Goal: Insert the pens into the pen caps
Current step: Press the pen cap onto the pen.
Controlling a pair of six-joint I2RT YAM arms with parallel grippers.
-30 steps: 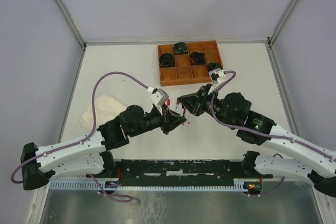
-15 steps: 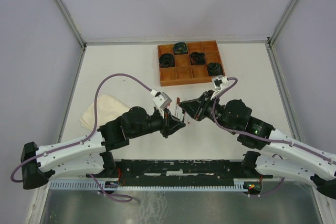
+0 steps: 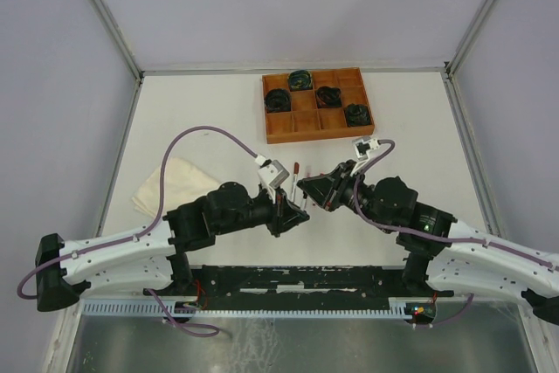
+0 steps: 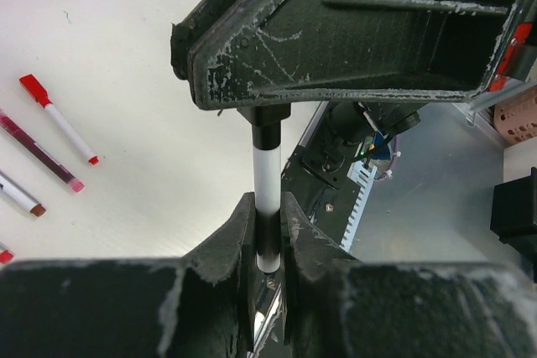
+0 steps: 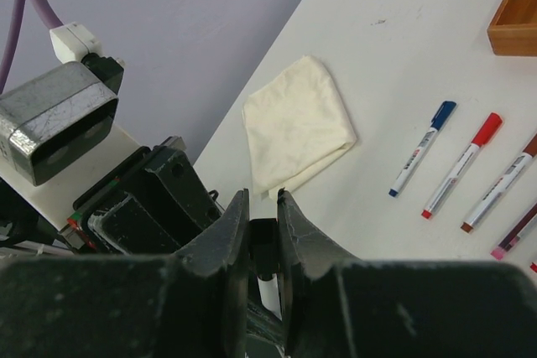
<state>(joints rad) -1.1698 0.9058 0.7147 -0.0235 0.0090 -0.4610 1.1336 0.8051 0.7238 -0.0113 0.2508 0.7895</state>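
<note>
White-barrelled with a black band, the pen (image 4: 267,175) stands upright in the air between the two arms, above the middle of the table (image 3: 201,111). Its lower end is pinched tight between the fingers of the left gripper (image 4: 267,204), which are closed on the barrel. At its upper end sits the black cap (image 4: 270,115), in line with the pen and touching it; how far the tip has gone in cannot be told. That cap is clamped between the closed fingers of the right gripper (image 5: 260,207), which faces the left gripper head-on from above, the two nearly touching.

Five more pens lie side by side on the table close to the grippers, apart from one another and roughly parallel: the blue-capped pen (image 5: 419,159), a red-capped pen (image 5: 463,165), the brown-capped pen (image 5: 503,180), a pink-tipped pen (image 5: 513,239) and a second red-capped pen.

Farther out on the left side lies a folded cream cloth (image 5: 298,127). At the far side of the table stands a wooden tray (image 3: 354,126) with square compartments, several of them holding dark cable coils (image 3: 328,95).
</note>
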